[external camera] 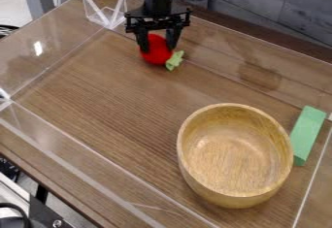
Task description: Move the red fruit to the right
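The red fruit is a small strawberry lying on the wooden tabletop at the back left, with its yellow-green leafy cap pointing right. My gripper comes down from above, and its black fingers stand on either side of the fruit's upper half. The jaws are still apart, and I cannot tell whether they touch the fruit. The fruit rests on the table.
A large wooden bowl stands at the front right. A flat green block lies just right of it by the clear wall. Clear acrylic walls ring the table, with a clear bracket at the back left.
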You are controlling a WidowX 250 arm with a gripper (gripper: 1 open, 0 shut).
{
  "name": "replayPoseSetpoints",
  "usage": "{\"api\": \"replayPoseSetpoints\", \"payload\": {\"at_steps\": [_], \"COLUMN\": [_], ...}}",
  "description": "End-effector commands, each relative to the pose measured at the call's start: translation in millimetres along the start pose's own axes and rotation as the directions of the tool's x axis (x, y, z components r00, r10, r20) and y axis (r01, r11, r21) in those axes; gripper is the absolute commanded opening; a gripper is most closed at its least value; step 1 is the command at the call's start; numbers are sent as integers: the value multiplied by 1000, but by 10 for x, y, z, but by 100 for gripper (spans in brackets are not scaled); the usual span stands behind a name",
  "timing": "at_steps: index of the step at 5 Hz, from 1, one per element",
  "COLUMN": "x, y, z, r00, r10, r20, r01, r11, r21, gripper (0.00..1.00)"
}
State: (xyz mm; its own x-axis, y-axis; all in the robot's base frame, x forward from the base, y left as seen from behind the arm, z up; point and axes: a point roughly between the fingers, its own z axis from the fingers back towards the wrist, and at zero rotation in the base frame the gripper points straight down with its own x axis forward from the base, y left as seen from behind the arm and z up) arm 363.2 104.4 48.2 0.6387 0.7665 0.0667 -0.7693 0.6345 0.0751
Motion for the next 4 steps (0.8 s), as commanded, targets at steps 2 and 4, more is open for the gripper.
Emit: {"api": "replayPoseSetpoints", "payload": {"at_steps": [2, 4], "x": [52, -162], "y": [-20, -253], "z": [772, 849], "r00": [1000, 988], "r10": [-27, -149], "r20": [-8, -38], "r01": [26, 142], "r11": [993, 979], "r21": [-117, -143], "gripper": [0, 0]}}
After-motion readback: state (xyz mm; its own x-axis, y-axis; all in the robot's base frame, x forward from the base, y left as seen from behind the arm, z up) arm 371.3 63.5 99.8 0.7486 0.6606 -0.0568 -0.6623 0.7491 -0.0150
